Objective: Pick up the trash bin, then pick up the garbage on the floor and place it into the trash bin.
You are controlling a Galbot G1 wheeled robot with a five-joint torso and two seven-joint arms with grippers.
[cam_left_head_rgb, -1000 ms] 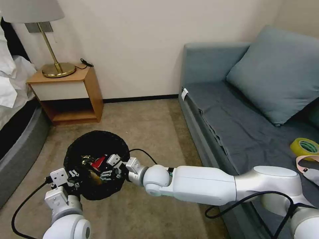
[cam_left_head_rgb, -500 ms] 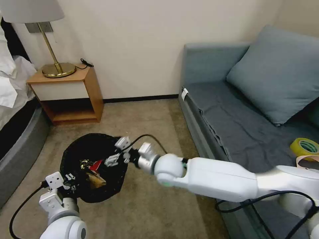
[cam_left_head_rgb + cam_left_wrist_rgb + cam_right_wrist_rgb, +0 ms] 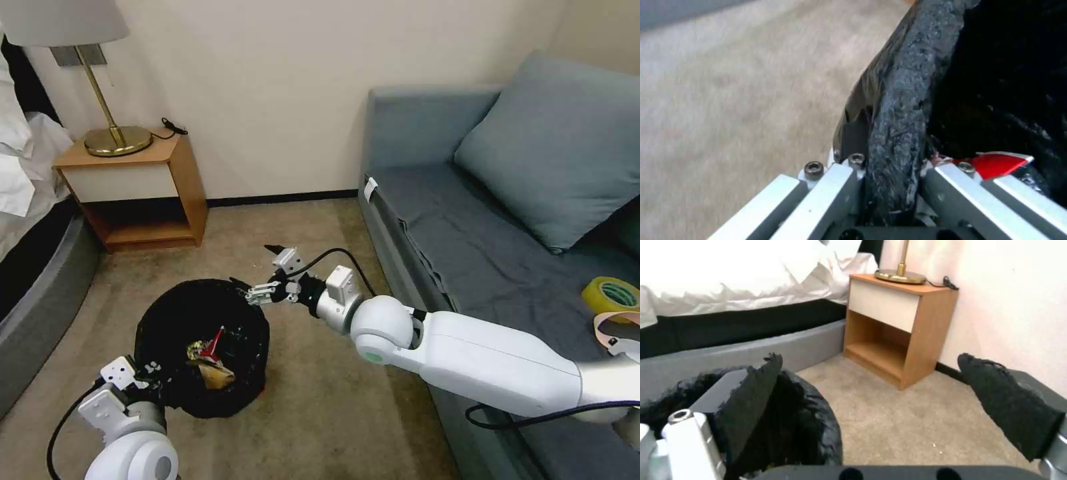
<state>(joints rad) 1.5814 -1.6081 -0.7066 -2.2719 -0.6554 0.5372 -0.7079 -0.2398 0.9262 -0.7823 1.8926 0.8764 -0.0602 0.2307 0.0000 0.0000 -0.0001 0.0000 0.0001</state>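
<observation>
The trash bin (image 3: 193,320), lined with a crinkly black bag, hangs low over the carpet at lower left. My left gripper (image 3: 151,375) is shut on its near rim; in the left wrist view the fingers (image 3: 826,186) clamp the bag-covered rim (image 3: 902,100). Garbage lies inside the bin: a red-and-white carton (image 3: 215,339) and a gold-brown wrapper (image 3: 217,377), with the carton's red corner (image 3: 998,163) close to the fingers. My right gripper (image 3: 257,270) is open and holds nothing, just beyond the bin's far rim. Its black pads (image 3: 762,380) are spread wide at the rim, one of them out over the carpet.
A grey-blue sofa (image 3: 467,253) with a large cushion (image 3: 560,147) runs along the right, with a yellow tape roll (image 3: 610,293) on its seat. A wooden nightstand (image 3: 143,193) with a brass lamp (image 3: 117,137) stands against the wall. The bed (image 3: 33,293) borders the left. Bare carpet (image 3: 293,227) lies between.
My right gripper has come up out of the trash bin and moved past its far rim, open and empty. The bin, held by the left gripper, has shifted slightly and now shows more of its side.
</observation>
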